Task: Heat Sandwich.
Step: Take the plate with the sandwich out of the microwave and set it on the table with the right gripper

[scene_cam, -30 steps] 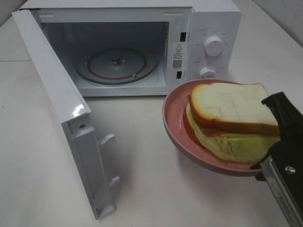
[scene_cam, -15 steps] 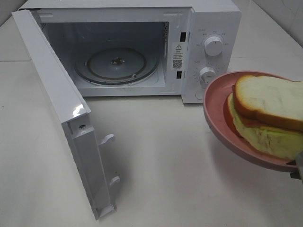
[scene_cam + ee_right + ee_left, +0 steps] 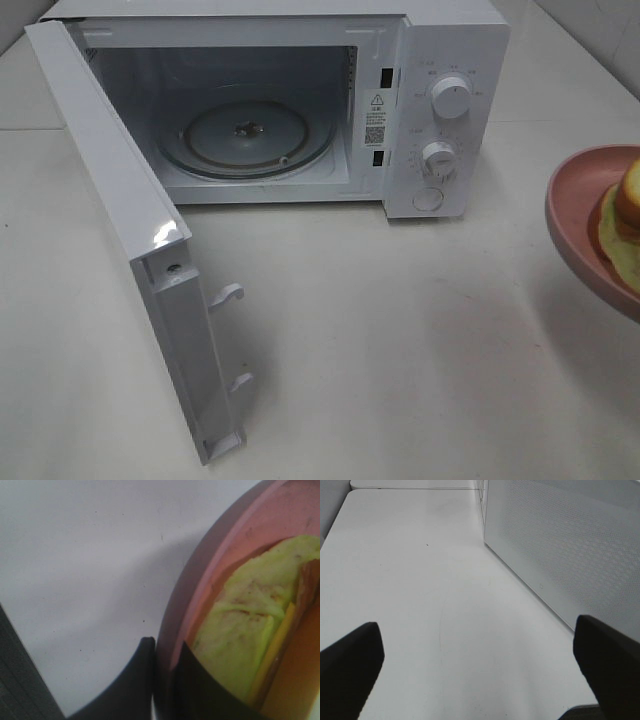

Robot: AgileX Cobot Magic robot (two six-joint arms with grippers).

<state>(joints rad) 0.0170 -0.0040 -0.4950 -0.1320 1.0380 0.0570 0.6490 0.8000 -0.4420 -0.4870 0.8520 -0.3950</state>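
Because the soft layered sandwich of white bread with a tan crust over a yellow-green filling (image 3: 240, 640) looks light, spongy and easy to crush or slide apart, I judge it best handled by its carrier, the round pink plate (image 3: 200, 595), which looks stiff and smooth enough to slip if tilted. The right hand (image 3: 162, 670) is clamped on that plate's rim, one finger under and one above, holding it in the air above the white worktop (image 3: 400, 330) at the right edge of the high view, well apart from the open white microwave oven (image 3: 280, 110) and its glass turntable (image 3: 245, 135). Only the sandwich's pale green edge and an orange-yellow strip show. The left hand (image 3: 480, 670) hangs with fingers wide apart, empty, beside the microwave's white perforated door (image 3: 560, 550).
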